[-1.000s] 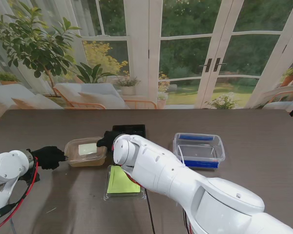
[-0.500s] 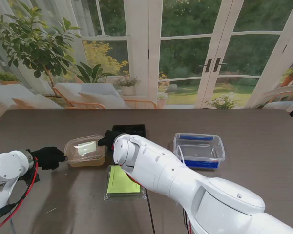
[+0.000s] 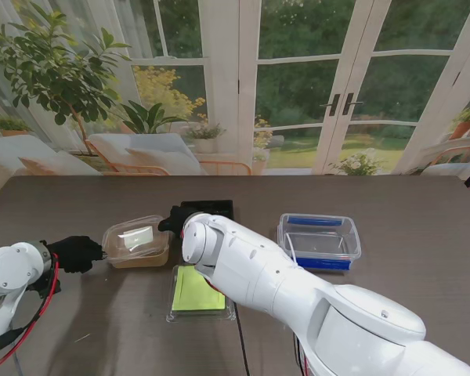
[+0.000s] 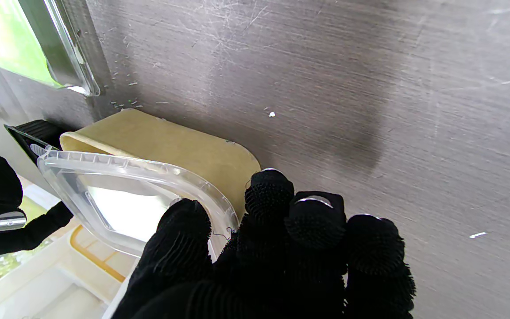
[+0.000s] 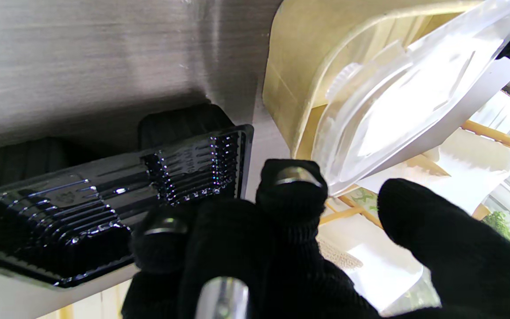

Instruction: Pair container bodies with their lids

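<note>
glass doors and garden greenery beyond, dark wood-grain table (image 3: 423, 235) in front. largest on it: right arm (image 3: 298, 290), sweeping across the middle toward the left. well off to the right, clear bin with blue clips (image 3: 319, 240), apart from everything else. nearer to me, green-lined container (image 3: 197, 292), partly under the arm. farther from me, black ribbed tray (image 3: 213, 208), just beside the right hand.

left of centre, tan container body (image 3: 136, 249) resting on the table, with clear lid (image 3: 135, 236) over it, tilted, the right side lifted off the rim, not seated. likely held at both ends to keep it square over the opening before pressing down.

left hand (image 3: 77, 253) at the body's left end: thumb (image 4: 179, 239) over the lid's rim, remaining fingers (image 4: 269, 195) pressed together against the tan wall, so pinching lid and rim at that corner, probably to stop the light body from sliding.

right hand (image 3: 177, 220) at the far right corner: in the wrist view one fingertip (image 5: 292, 184) touching the lid's edge, thumb (image 5: 432, 230) spread apart beside it. cannot tell whether actually gripping the lid or merely propping it.

lid thus spanning between both hands, body beneath and touching the left fingers. pairing judged nearly done; lowering the raised side evenly seems the remaining need, with risk of the thin lid flexing or popping off.
</note>
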Action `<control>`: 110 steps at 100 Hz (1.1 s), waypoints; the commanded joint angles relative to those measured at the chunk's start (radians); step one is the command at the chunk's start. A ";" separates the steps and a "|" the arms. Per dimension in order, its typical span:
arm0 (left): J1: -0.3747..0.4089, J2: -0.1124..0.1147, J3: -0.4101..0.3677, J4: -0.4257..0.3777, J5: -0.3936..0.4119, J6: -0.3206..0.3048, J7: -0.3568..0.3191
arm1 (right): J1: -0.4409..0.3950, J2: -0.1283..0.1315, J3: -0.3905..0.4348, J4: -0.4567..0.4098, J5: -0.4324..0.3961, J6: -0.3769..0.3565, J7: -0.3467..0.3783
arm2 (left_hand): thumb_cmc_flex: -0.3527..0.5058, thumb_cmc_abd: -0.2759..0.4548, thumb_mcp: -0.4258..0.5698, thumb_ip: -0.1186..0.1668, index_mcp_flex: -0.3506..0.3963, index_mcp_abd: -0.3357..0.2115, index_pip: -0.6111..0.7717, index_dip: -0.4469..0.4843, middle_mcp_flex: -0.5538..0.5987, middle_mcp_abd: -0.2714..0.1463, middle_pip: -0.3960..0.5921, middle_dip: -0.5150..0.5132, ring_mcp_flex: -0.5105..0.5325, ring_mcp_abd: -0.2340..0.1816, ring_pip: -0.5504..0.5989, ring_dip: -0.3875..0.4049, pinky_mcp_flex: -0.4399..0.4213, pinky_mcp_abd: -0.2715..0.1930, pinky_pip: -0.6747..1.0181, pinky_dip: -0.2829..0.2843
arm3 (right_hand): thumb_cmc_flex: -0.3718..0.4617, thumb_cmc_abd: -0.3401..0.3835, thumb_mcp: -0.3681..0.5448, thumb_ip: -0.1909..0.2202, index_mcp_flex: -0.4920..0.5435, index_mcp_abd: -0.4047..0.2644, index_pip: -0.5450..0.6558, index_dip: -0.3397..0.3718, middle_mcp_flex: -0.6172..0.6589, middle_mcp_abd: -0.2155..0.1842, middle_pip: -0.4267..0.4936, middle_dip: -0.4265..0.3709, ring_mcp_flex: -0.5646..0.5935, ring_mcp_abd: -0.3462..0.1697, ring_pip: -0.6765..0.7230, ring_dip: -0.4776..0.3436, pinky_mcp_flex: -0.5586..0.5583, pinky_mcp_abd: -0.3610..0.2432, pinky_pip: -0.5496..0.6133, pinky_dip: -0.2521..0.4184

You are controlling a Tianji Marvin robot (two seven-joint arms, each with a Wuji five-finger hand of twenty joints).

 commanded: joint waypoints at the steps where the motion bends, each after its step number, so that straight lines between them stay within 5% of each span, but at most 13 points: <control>1: 0.004 -0.001 -0.003 -0.006 0.002 -0.003 -0.023 | 0.000 0.000 0.003 -0.014 -0.005 0.002 0.005 | -0.016 0.046 -0.002 0.031 0.004 -0.025 0.013 0.008 -0.007 0.022 0.004 -0.005 -0.004 0.003 -0.002 0.008 -0.020 0.013 -0.004 0.010 | -0.050 -0.016 -0.015 -0.019 -0.005 -0.025 0.006 -0.001 0.098 0.082 0.024 -0.013 0.007 -0.095 0.076 -0.003 0.602 0.003 0.197 -0.024; 37: 0.000 0.002 -0.008 0.000 0.015 -0.024 -0.026 | -0.028 0.021 0.012 -0.078 -0.032 -0.030 -0.076 | -0.026 0.044 0.002 0.033 0.007 -0.044 0.014 0.008 -0.007 0.017 0.005 -0.004 -0.003 -0.005 -0.002 0.007 -0.017 0.009 -0.002 0.009 | -0.050 -0.028 0.000 -0.020 0.060 -0.074 -0.017 -0.012 0.098 0.080 0.033 -0.011 0.007 -0.097 0.078 0.002 0.602 -0.001 0.197 -0.022; 66: 0.002 0.002 -0.010 -0.001 0.020 -0.030 -0.028 | -0.034 0.034 -0.001 -0.097 -0.005 -0.083 -0.015 | -0.026 0.044 0.002 0.032 0.008 -0.044 0.014 0.008 -0.009 0.015 0.005 -0.004 -0.003 -0.006 -0.002 0.007 -0.017 0.007 -0.002 0.007 | -0.048 -0.022 -0.005 -0.021 0.143 -0.115 -0.073 -0.033 0.098 0.083 0.034 -0.012 0.007 -0.096 0.077 0.004 0.602 0.000 0.197 -0.019; 110: 0.007 0.002 -0.013 -0.003 0.023 -0.036 -0.027 | -0.049 0.070 -0.018 -0.146 -0.024 -0.056 0.028 | -0.027 0.045 0.002 0.032 0.005 -0.044 0.013 0.008 -0.011 0.016 0.003 -0.005 -0.005 -0.005 -0.003 0.007 -0.019 0.005 -0.002 0.005 | -0.048 -0.015 -0.015 -0.021 0.159 -0.116 -0.097 -0.038 0.098 0.083 0.034 -0.011 0.007 -0.099 0.076 0.005 0.602 0.000 0.197 -0.019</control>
